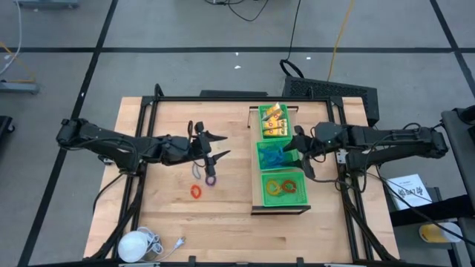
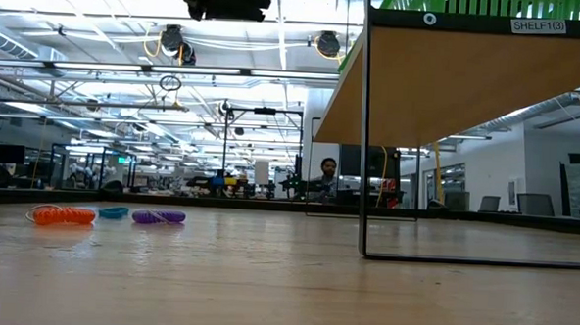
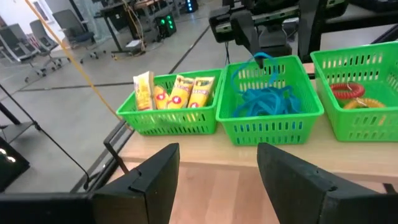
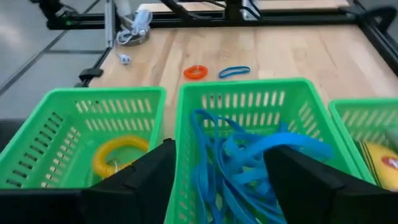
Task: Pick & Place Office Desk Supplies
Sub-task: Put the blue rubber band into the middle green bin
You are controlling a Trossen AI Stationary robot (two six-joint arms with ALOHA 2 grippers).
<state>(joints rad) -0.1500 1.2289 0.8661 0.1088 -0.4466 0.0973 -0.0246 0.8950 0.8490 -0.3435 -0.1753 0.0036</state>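
Baskets, three green ones, sit in a row on a low wooden shelf (image 1: 280, 209) toward the table's (image 1: 148, 222) right side. The far basket (image 1: 274, 123) holds yellow packets (image 3: 177, 91) standing on end. The middle basket (image 1: 276, 155) holds a tangle of blue straps (image 4: 249, 168). The near basket (image 1: 282, 187) holds a red ring (image 3: 346, 91) and a yellow one (image 4: 118, 152).

The right gripper (image 1: 300, 153) hangs at the middle basket's right edge, fingers (image 4: 146, 180) spread apart with nothing between them; the blue tangle lies in the basket just below. In the left wrist view one blue loop stands up against that gripper.

The left gripper (image 1: 212, 148) is over the bare table left of the shelf, pointing toward the baskets, well apart from them. Its fingers (image 3: 155, 177) are spread and hold nothing.

Three rings lie loose on the wood near the left gripper: a blue ring (image 1: 197, 170) under it, a purple ring (image 1: 211, 179) just beside that, and an orange ring (image 1: 196, 192) nearer the table's front. In the low view they lie flat in a short row.

At the front left corner rests a white round object (image 1: 134, 244) with a cord
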